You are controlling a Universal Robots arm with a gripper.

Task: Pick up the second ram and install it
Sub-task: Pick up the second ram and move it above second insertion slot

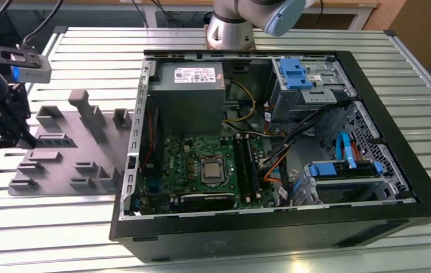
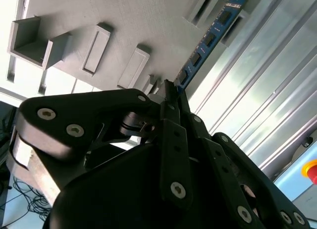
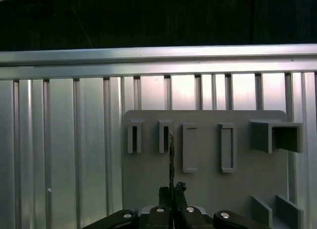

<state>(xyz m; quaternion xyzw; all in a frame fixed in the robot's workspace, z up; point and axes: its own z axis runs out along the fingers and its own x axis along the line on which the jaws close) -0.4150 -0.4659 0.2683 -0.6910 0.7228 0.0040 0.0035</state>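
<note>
Ribbed metal table slats [image 1: 49, 227] are seen under everything, and a grey tray [image 1: 63, 165] is laid on them beside an open computer case [image 1: 276, 230]. The gripper [image 1: 20, 136] is held over the tray's side farthest from the case. Its fingers [image 2: 171, 140] are pressed narrowly onto one end of the second ram [image 2: 208, 38], which is pointed toward the tray's slotted blocks. Whether its far end is touching the tray cannot be told.
</note>
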